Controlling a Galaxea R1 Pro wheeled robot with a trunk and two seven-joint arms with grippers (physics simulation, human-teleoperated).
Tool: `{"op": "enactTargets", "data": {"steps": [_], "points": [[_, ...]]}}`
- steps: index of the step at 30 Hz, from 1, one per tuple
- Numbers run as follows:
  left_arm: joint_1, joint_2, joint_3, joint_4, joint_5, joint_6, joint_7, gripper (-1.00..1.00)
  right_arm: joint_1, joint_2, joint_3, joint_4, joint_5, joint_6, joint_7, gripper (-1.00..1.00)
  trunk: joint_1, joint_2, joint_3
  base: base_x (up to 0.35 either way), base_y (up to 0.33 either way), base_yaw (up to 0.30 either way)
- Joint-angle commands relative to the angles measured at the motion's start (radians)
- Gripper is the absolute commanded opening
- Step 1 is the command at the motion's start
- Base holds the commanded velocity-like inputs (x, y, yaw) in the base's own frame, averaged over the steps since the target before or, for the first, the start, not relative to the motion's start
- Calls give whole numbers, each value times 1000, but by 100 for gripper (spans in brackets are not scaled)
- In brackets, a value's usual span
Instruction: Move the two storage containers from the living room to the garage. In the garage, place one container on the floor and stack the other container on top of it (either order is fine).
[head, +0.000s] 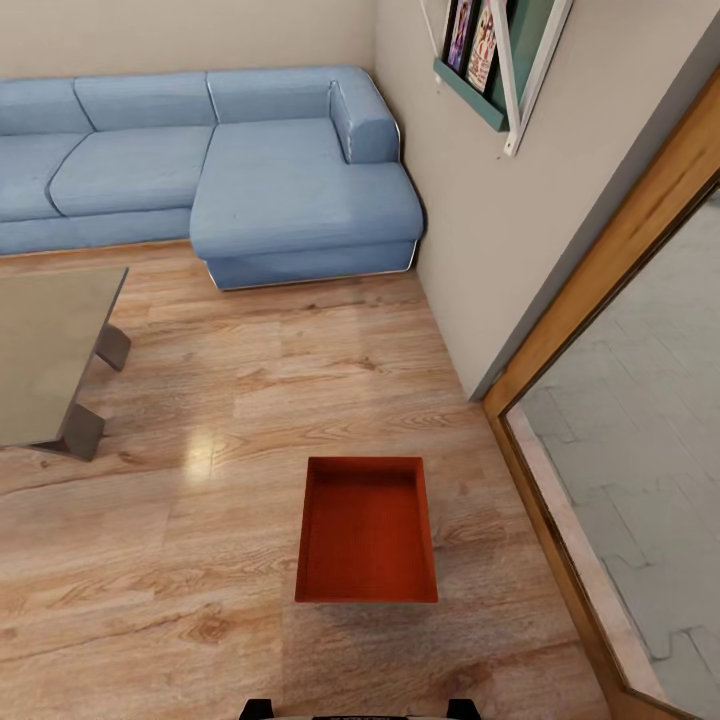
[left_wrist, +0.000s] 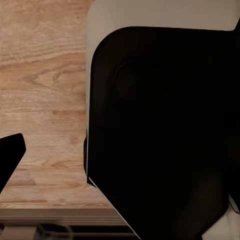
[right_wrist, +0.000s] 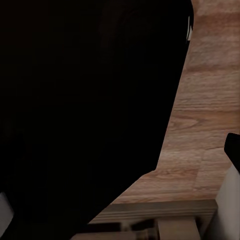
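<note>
**Orange-red tray waiting on the planks, arms not yet committed**

Orange-red and open-topped, one storage container (head: 367, 530) lay flat on the light wood floor (head: 200, 560) of the living room, straight ahead of the robot and close to its base. To its right ran the wood-framed glass door (head: 600, 330); the blue sofa (head: 250, 170) sat well beyond it against the far wall, and a low table (head: 50, 350) stood off to the left. The tray looked empty, its near wall square to the robot. Only this one tray could be made out.

Both wrist cameras looked past dark robot bodywork onto bare planks, so how far either gripper was spread could not be told, nor whether either held anything; the tray itself lay untouched.

The step in hand appeared to be the first pick-up. Doing it well would likely mean bringing both arms down on opposite low walls, keeping the tray level, since a shallow rim offers little to pinch. Approaching centred on the tray should spare a skewed lift, and keeping clear of the door frame on the right would matter when turning away toward the garage.
</note>
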Motion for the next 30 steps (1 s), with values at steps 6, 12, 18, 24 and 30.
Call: {"op": "enactTargets", "data": {"steps": [6,12,18,24,30], "points": [[0,0,0,0,10,5,-3,100,-1,0,8,3,-9,-5,-1,100,0,0,0,0,0,0],[0,0,0,0,10,5,-3,100,0,-1,8,3,-9,-4,0,100,0,0,0,0,0,0],[0,0,0,0,10,4,-3,100,-1,-2,8,3,-9,-4,-1,100,0,0,0,0,0,0],[0,0,0,0,10,4,-3,100,-1,0,8,3,-9,-3,-2,100,0,0,0,0,0,0],[0,0,0,0,10,5,-3,100,-1,1,8,3,-9,2,1,100,0,0,-3,0,0,94]]}}
